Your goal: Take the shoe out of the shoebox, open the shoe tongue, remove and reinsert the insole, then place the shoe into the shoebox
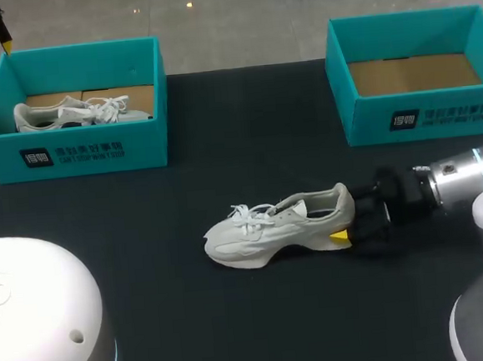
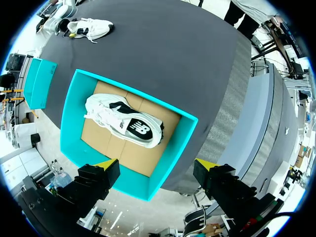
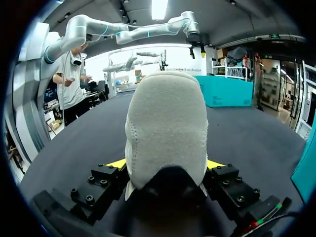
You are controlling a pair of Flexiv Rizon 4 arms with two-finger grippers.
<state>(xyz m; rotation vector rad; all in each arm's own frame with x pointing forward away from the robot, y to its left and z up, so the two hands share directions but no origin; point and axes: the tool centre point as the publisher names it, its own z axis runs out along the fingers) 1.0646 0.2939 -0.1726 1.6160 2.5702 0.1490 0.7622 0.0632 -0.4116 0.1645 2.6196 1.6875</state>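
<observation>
The right gripper (image 3: 166,164) pinches the heel of the white shoe (image 1: 270,226), which stands on its sole mid-table (image 1: 235,315), toe pointing left. The left gripper (image 2: 155,165) hangs spread above the far-left shoebox (image 1: 97,150), which holds a second sneaker (image 2: 123,121).

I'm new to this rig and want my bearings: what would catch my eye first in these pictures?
A pale grey lace-up sneaker stands mid-way on the black table, its heel clamped between the yellow-tipped fingers of the right pincer. At far left, a teal cardboard shoebox holds a second white sneaker, with the open left pincer hovering above it. A matching teal box at far right shows its bare brown floor.
</observation>
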